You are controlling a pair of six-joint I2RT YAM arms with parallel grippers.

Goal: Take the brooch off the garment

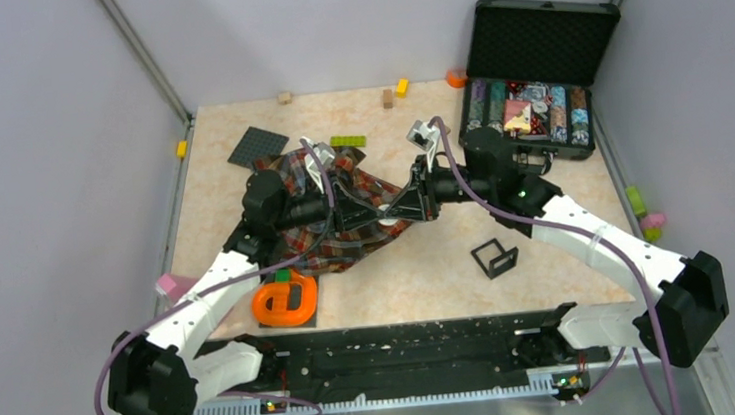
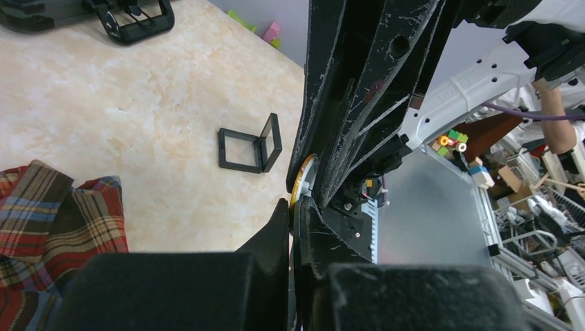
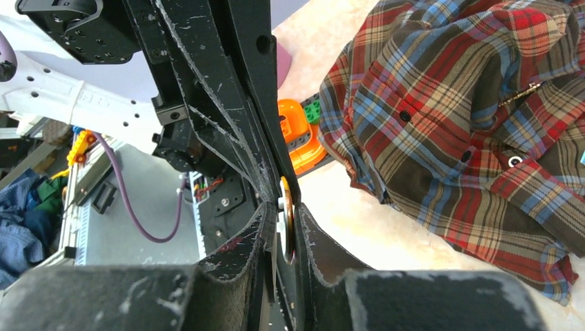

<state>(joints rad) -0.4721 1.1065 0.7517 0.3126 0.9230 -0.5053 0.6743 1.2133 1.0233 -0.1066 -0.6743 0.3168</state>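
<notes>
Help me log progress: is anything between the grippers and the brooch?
Nothing visible: the left gripper and right gripper both pinch the brooch edge-on, bare; the plaid shirt lies off to the side.

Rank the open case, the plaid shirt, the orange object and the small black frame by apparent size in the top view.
Open case and plaid shirt: similar, and the arms hide part of the shirt, so unranked.
Then orange object.
Smallest: small black frame.
</notes>
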